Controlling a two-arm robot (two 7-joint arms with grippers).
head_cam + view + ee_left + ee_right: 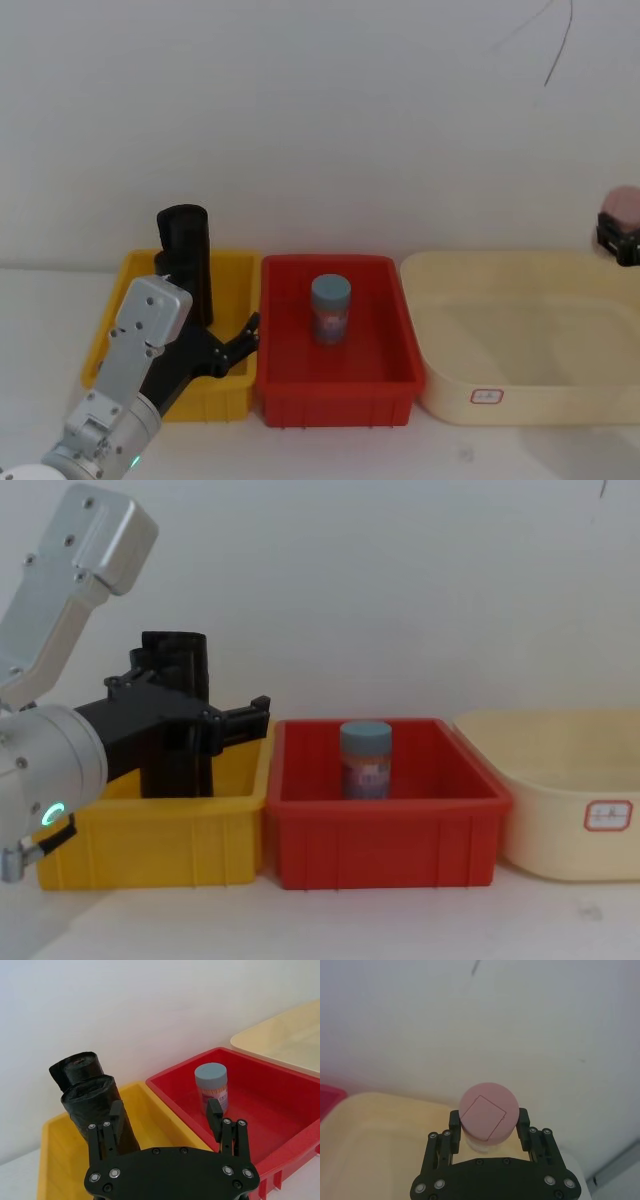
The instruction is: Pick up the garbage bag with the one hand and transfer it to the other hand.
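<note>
The garbage bag [185, 250] is a black glossy roll standing upright at the back of the yellow bin [108, 325], taller than its walls. In the left wrist view a second black roll [75, 1066] leans behind the nearer one [92, 1105]; I see no label on either. My left gripper [245, 345] hovers open over the bin's right half, just beside the rolls, with nothing between its fingers [116, 1116]. The chest view shows it in front of the roll [175, 655]. My right gripper [488, 1120] is off to the far right, shut on a pink-capped bottle [486, 1116].
A red bin [335, 395] beside the yellow one holds a blue-capped jar [330, 308]. A large cream tub [520, 400] stands to its right. A white wall runs close behind all three containers.
</note>
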